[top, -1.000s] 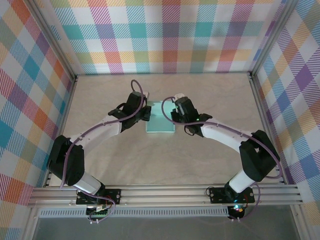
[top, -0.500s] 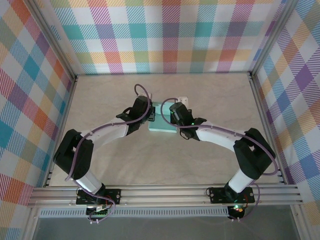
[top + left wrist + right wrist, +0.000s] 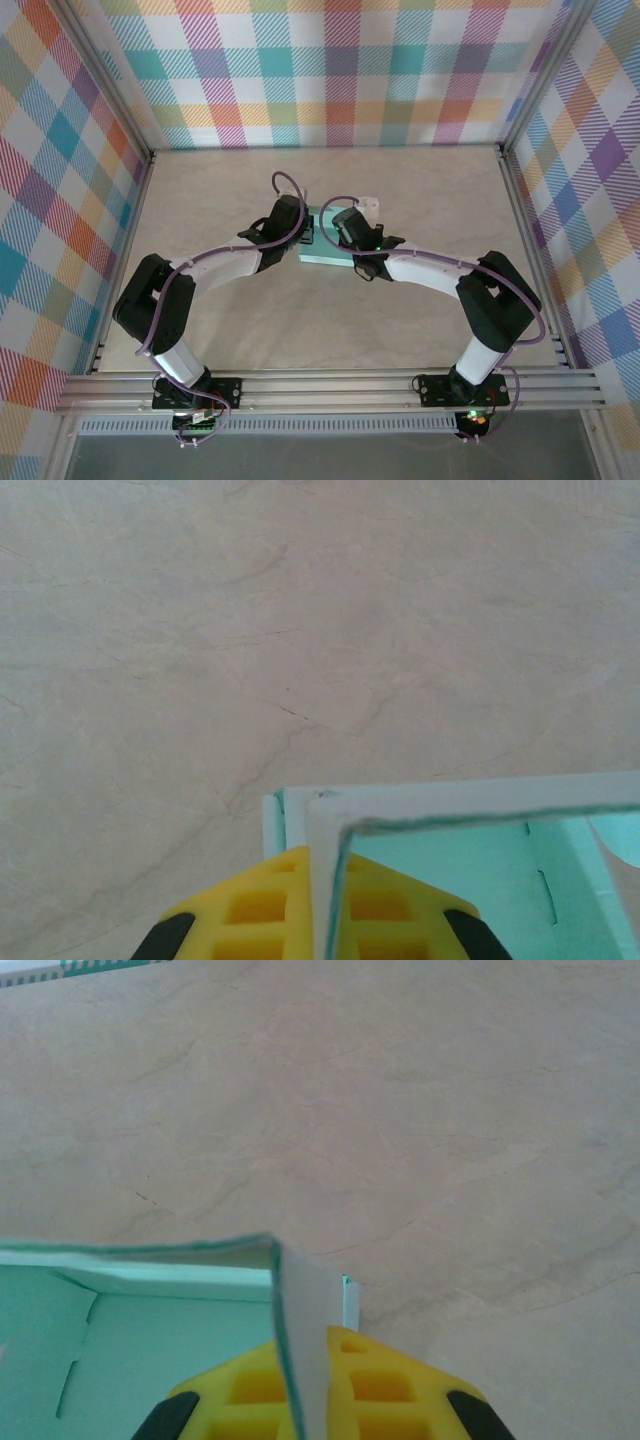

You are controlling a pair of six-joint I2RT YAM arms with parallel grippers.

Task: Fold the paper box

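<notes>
Just lowered both arms a little at the paper box (image 3: 322,255) sitting mid-table, left gripper (image 3: 322,885) and right gripper (image 3: 308,1370) each pinched on a raised side of it, so probably standing the walls up.

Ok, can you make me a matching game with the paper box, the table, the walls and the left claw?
Things:
1. paper box
2. table
3. walls
4. left claw

Matches:
A. checked in many colours
B. shut, pinching a raised card edge
C. pale mint
D. beige with faint marble lines

Pairs: 1-C, 2-D, 3-A, 4-B
</notes>
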